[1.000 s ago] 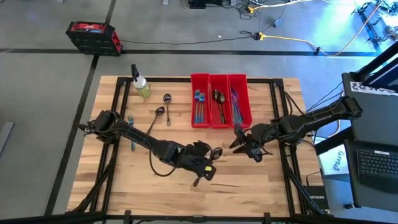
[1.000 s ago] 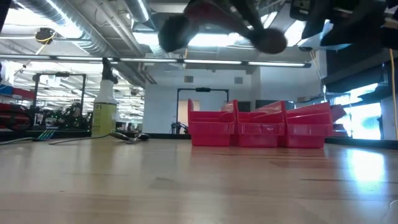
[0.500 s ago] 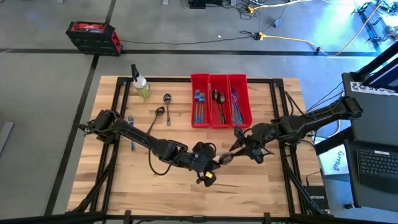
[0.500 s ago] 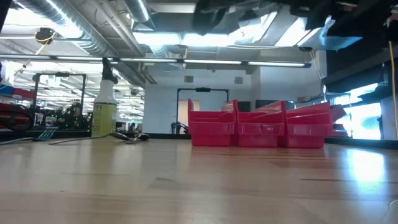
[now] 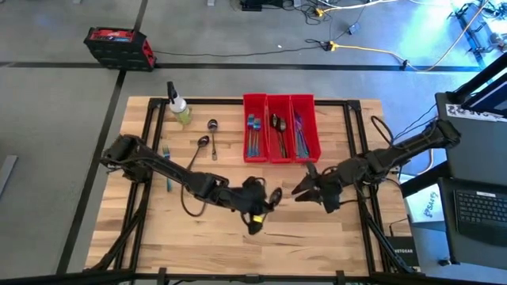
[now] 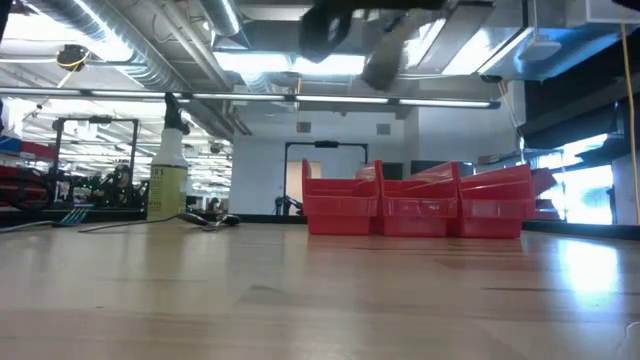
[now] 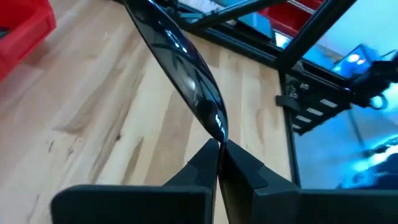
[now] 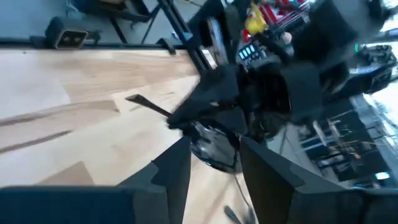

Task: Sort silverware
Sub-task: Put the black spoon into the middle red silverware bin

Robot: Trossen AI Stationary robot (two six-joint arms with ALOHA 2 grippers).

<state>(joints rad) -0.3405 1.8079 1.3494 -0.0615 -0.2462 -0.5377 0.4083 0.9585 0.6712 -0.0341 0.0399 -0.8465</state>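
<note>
Nearest the front edge of the counter (image 5: 317, 245), the left end effector (image 5: 265, 202) hangs above the middle of the wood, its two fingers pinched tight on the handle of one dark spoon (image 7: 186, 81), whose bowl points toward the right arm. Just beside it, a small gap away, the right end effector (image 5: 303, 190) faces the spoon with its fingers (image 8: 171, 171) parted; from its own wrist camera the spoon's bowl shows between them, but whether they touch it cannot be told. Farther back, on the counter's left half, three loose pieces lie apart from one another: one teal fork (image 5: 167, 170) near the left arm, one dark spoon with a long handle (image 5: 198, 150), a second, shorter spoon (image 5: 213, 134) beyond it, and nothing touching them. Behind these stands one spray bottle (image 5: 179, 107) of yellowish liquid, near the far left corner. Three red bins (image 5: 279, 103) sit side by side at the far middle edge: the left one holds blue-handled pieces, the middle one dark spoons, the right one thin iridescent pieces; their exact number is too small to count. The left arm stretches across the counter between the loose pieces and the front edge. Beyond the counter, one red and black case (image 5: 119, 46) rests on the floor.
</note>
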